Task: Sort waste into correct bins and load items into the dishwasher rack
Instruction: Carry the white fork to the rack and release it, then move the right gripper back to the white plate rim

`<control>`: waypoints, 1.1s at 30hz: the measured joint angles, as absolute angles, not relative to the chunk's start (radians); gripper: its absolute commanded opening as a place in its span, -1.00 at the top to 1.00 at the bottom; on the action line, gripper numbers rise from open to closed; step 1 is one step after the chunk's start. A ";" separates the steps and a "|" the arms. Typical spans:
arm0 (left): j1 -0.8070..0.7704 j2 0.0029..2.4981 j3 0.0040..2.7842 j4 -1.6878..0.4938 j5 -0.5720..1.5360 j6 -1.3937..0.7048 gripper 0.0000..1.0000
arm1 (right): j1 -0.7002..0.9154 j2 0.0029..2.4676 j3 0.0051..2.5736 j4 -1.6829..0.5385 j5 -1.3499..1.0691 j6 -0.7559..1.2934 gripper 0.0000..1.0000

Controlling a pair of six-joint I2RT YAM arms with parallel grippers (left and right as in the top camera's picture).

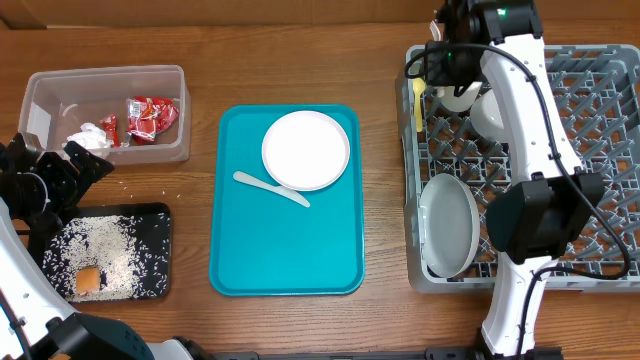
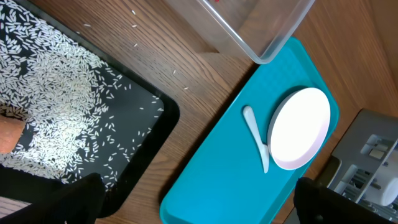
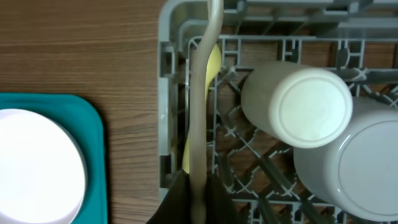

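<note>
My right gripper (image 3: pixel 198 199) is shut on a white plastic cutlery piece (image 3: pixel 202 93) and holds it over the far left corner of the grey dishwasher rack (image 1: pixel 600 120), beside a yellow cutlery piece (image 3: pixel 211 62). The rack holds a white cup (image 3: pixel 298 102), a white bowl (image 3: pixel 364 171) and a white plate (image 1: pixel 447 225). My left gripper (image 2: pixel 199 208) is open and empty, above the black tray (image 1: pixel 155 225) with rice (image 1: pixel 95 245) and an orange cube (image 1: pixel 88 280). The clear tub (image 1: pixel 60 85) holds red wrappers (image 1: pixel 150 117) and a white napkin (image 1: pixel 90 135).
A teal serving tray (image 1: pixel 290 240) lies mid-table with a white plate (image 1: pixel 305 150) and a white cutlery piece (image 1: pixel 270 188) on it. A few rice grains (image 2: pixel 134 28) lie loose on the wooden table between the black tray and the tub.
</note>
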State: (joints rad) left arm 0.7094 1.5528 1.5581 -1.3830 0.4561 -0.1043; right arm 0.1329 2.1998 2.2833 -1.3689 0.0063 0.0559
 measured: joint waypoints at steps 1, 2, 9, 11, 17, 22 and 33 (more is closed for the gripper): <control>0.709 1.553 1.558 -1.383 0.456 -0.105 -1.00 | 0.133 2.200 2.266 -1.362 0.006 0.056 0.92; 0.709 1.553 1.558 -1.383 0.456 -0.105 -1.00 | 0.133 2.200 2.253 -1.354 0.005 0.056 0.92; 0.709 1.553 1.558 -1.383 0.456 -0.105 -1.00 | 0.138 2.200 2.151 -1.294 0.004 0.057 -0.04; 0.709 1.553 1.558 -1.383 0.456 -0.104 -1.00 | 0.138 2.200 2.138 -1.288 0.004 0.058 -0.04; 0.709 1.553 1.558 -1.383 0.456 -0.105 -1.00 | 0.138 2.200 2.137 -1.291 0.004 0.072 -0.14; 0.709 1.553 1.558 -1.383 0.456 -0.105 -1.00 | 0.141 2.200 2.163 -1.384 -0.006 0.087 -0.19; 0.709 1.553 1.558 -1.383 0.456 -0.105 -0.99 | 0.244 2.182 2.345 -1.486 -0.288 0.117 0.02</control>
